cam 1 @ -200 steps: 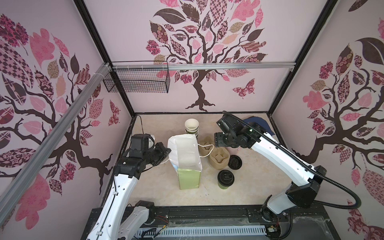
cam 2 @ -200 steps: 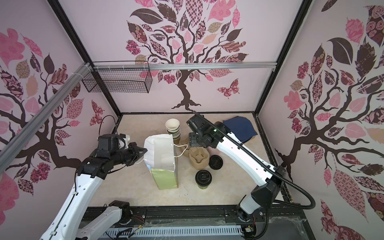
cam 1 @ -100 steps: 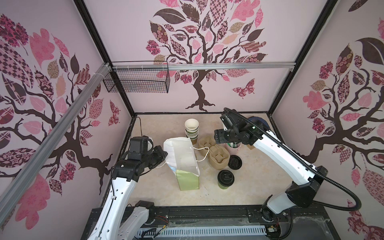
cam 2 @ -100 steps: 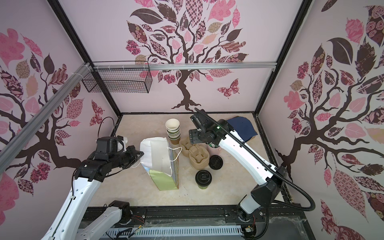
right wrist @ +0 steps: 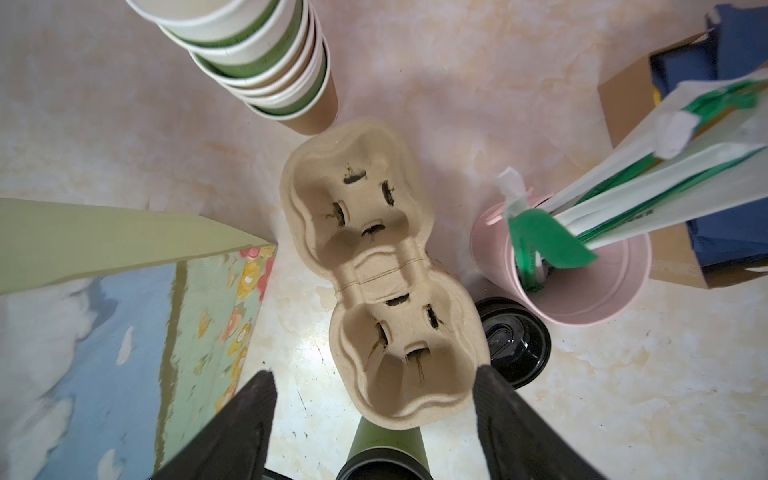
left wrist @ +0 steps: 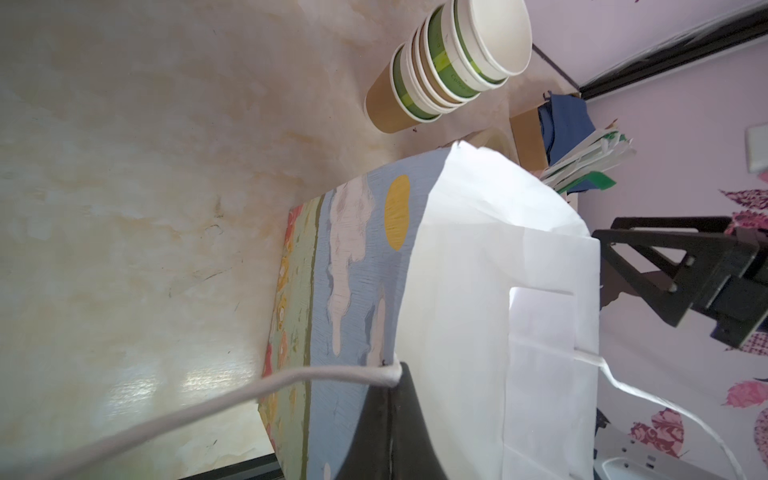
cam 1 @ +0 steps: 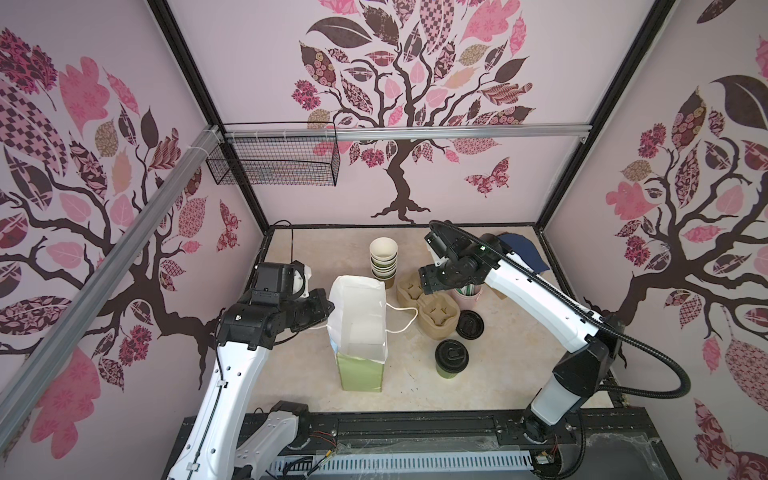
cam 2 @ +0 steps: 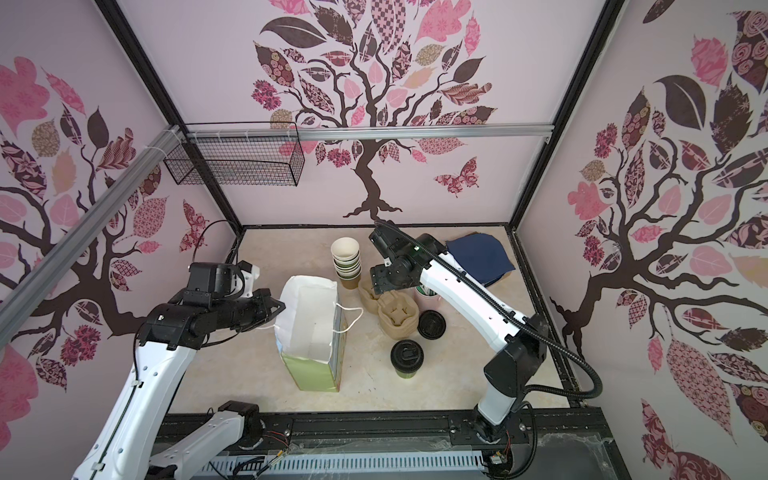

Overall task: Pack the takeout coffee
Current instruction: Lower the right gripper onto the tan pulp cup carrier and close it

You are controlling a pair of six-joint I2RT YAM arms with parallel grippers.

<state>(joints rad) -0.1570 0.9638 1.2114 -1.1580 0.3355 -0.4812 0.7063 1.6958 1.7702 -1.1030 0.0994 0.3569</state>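
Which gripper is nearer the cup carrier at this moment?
Right. The right gripper hangs open directly above the carrier, not touching it. The left gripper is shut on the bag rim, with the bag standing between it and the carrier.

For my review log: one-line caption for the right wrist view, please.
Open right hand poised over the empty two-cup pulp carrier, lidded takeout coffee near one end, paper bag alongside.

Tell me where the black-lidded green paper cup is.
In both top views the black-lidded green paper cup stands right of the white paper bag, just in front of the tan pulp carrier and a loose black lid.
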